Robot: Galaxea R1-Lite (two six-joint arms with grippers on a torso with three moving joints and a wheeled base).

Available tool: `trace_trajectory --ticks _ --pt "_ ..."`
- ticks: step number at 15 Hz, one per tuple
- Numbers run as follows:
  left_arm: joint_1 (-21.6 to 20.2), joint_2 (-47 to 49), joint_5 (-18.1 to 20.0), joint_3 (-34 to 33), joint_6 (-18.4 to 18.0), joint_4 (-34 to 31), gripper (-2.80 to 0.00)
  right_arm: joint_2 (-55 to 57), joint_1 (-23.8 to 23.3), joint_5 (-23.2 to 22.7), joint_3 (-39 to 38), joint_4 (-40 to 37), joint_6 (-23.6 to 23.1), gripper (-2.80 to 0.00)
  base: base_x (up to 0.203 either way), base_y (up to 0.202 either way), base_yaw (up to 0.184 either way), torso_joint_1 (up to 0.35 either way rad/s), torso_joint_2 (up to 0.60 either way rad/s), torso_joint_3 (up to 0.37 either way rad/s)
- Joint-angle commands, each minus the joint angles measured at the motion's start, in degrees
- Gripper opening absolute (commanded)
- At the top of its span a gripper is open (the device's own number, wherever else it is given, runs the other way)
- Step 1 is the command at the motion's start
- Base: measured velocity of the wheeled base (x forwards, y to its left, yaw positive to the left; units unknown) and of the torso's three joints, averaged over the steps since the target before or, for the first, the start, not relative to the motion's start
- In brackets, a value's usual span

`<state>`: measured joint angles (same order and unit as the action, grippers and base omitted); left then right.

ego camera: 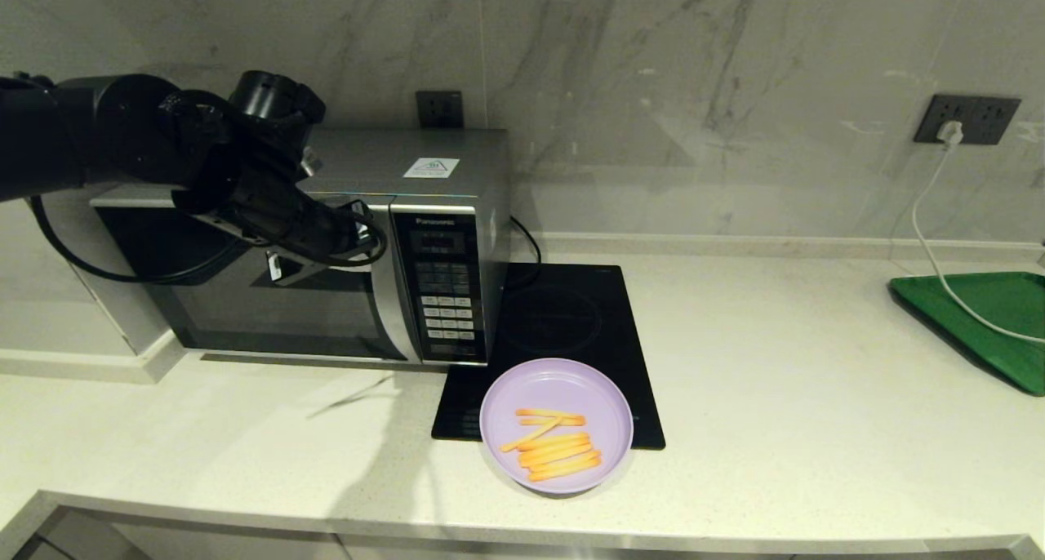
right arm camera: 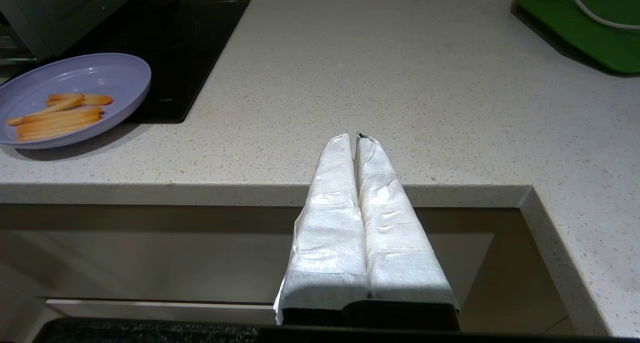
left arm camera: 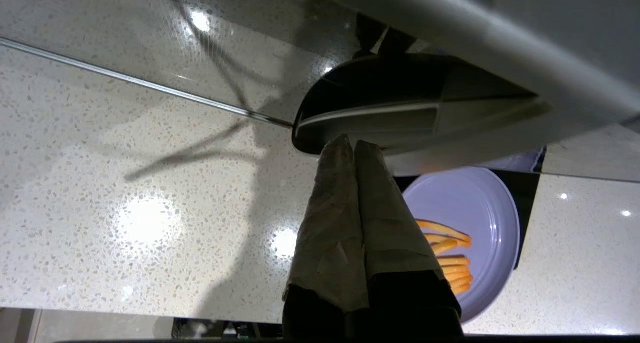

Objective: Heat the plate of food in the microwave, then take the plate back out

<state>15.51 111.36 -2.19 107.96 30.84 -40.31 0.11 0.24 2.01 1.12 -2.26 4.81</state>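
The lilac plate of food (ego camera: 557,425), with several orange-yellow sticks, rests on the counter, overlapping the front edge of the black hob. It also shows in the left wrist view (left arm camera: 475,208) and the right wrist view (right arm camera: 90,78). The silver Panasonic microwave (ego camera: 367,156) stands at the back left with its dark door closed. My left gripper (ego camera: 359,227) hangs in front of that door, shut and empty, its tips (left arm camera: 352,145) at the dark handle recess (left arm camera: 390,103). My right gripper (right arm camera: 356,139) is shut and empty, held well above the counter near its front edge, out of the head view.
The black induction hob (ego camera: 563,315) lies right of the microwave. A green tray (ego camera: 992,315) sits at the far right with a white cable (ego camera: 927,233) running onto it from a wall socket. The speckled counter's front edge (right arm camera: 250,193) is just ahead of my right gripper.
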Motion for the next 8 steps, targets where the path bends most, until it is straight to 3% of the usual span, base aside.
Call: trace_trajectory --ticks 1,4,8 --pt "0.04 -3.69 0.0 -0.95 0.34 -1.83 -2.8 -0.02 0.02 0.01 0.02 -0.02 0.03 -2.8 0.0 0.0 0.0 0.0 0.0 0.0" --pt "0.05 -14.55 0.6 -4.95 -0.4 -6.76 -2.8 -0.02 0.02 0.01 0.0 -0.02 0.03 -2.8 0.0 0.0 0.0 0.0 0.0 0.0" --pt "-0.1 -34.15 -0.4 -16.94 -6.92 -12.3 -2.8 -0.02 0.02 0.01 0.02 -0.02 0.03 -2.8 0.0 0.0 0.0 0.0 0.0 0.0"
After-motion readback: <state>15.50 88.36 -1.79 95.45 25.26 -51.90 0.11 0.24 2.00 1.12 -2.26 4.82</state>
